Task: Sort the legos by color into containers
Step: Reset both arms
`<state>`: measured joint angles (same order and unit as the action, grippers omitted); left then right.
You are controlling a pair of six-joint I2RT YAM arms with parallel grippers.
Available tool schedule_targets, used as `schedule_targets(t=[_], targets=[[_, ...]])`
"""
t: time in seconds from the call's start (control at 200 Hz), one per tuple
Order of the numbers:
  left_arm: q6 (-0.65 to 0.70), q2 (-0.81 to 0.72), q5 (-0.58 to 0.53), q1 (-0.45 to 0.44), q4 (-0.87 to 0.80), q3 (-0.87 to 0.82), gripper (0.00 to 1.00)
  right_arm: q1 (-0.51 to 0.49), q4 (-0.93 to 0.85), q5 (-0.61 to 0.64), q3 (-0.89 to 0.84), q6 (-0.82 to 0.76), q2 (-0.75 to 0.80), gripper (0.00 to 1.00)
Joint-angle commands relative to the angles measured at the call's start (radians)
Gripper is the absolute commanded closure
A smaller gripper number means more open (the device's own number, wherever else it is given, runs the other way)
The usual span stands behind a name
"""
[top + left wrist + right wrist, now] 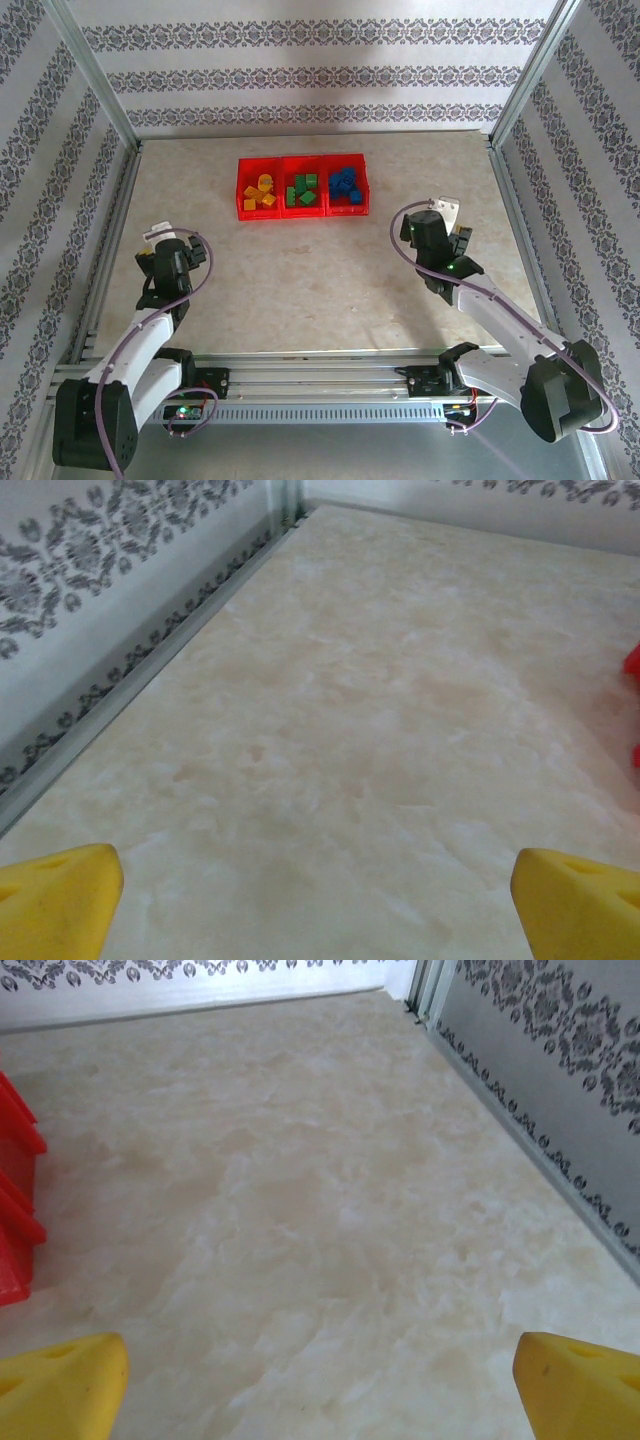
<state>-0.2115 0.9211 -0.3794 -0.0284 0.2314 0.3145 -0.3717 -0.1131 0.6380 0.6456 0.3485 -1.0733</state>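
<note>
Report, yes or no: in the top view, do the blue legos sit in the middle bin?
No, the blue legos lie in the right-hand bin of the containers, while the green legos occupy the middle one.

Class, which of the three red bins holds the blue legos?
The right-end bin; the middle bin holds green legos, the left bin yellow legos.

In the right wrist view the bright red plastic bins (15,1220) are cut off; the small coloured bricks (304,192) cannot be counted.
</note>
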Motion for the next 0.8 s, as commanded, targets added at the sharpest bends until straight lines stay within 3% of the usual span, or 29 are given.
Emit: schedule_targets(t=[0.0, 0.165, 0.355, 0.48, 0.685, 0.794], targets=[[0.073, 0.058, 0.082, 0.016, 0.240, -0.021, 0.00, 0.062, 0.087, -0.052, 0.006, -0.109, -0.030, 0.02], [0.120, 0.212, 0.139, 0.018, 0.429, -0.036, 0.00, 0.184, 0.188, -0.202, -0.039, -0.106, -0.041, 0.02], [0.165, 0.348, 0.181, 0.019, 0.604, -0.055, 0.00, 0.258, 0.361, -0.248, -0.132, -0.132, -0.010, 0.02], [0.196, 0.407, 0.205, 0.020, 0.679, -0.051, 0.00, 0.285, 0.441, -0.270, -0.178, -0.141, -0.009, 0.02], [0.195, 0.459, 0.298, 0.028, 0.611, 0.018, 0.00, 0.294, 0.535, -0.292, -0.224, -0.180, -0.034, 0.02], [0.202, 0.534, 0.364, 0.028, 0.765, -0.012, 0.00, 0.297, 0.571, -0.297, -0.236, -0.201, -0.043, 0.02]])
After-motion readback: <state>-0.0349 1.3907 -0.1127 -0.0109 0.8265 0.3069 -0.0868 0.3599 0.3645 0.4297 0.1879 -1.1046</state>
